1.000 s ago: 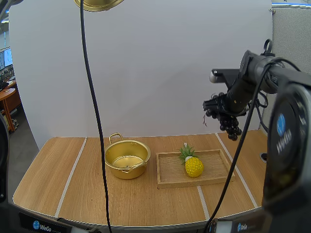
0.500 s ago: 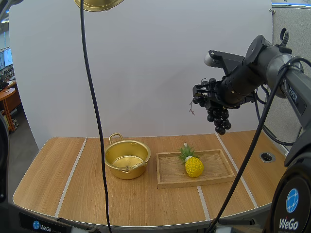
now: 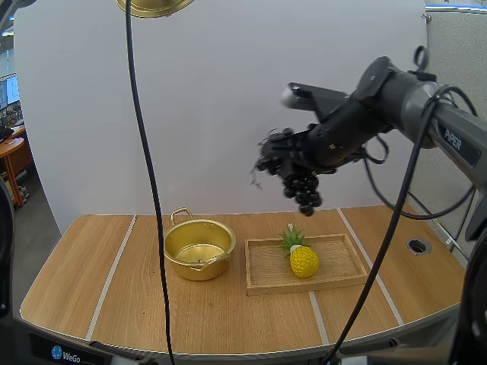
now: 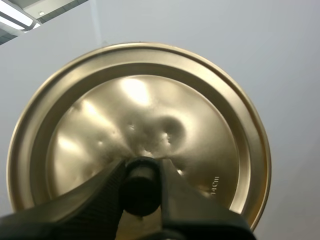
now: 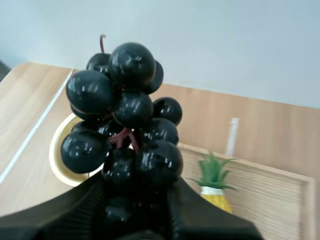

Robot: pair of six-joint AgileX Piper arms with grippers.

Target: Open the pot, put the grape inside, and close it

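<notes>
High at eleven o'clock over the table (image 3: 76, 281) hangs the golden lid (image 3: 154, 7), well clear of everything below. Seen from the left wrist, the left gripper (image 4: 142, 169) has its two black fingers pinched on the lid's dark knob (image 4: 141, 192), one on each side, with the lid's shiny dented face turned to the camera.

Down on the table stands the pot (image 3: 199, 249), open and upright, with nothing I can see inside but its bright bottom. One loop handle sits at its eleven o'clock and the other at its five o'clock.

Up in the air at about one o'clock from the pot is the right gripper (image 3: 283, 161), on an arm reaching in from three o'clock. Its fingers are clamped on the bunch of grapes (image 3: 302, 188), which hangs below them, dark and glossy. The bunch is high above the tray, and apart from both the tray and the pot. From the right wrist, the fingers squeeze the lower berries from both sides and the pot's rim peeks out behind the bunch.

At three o'clock from the pot, just beside it, lies the wooden tray (image 3: 338, 268). A yellow pineapple (image 3: 303, 261) rests in it, its green leaves toward twelve o'clock.
</notes>
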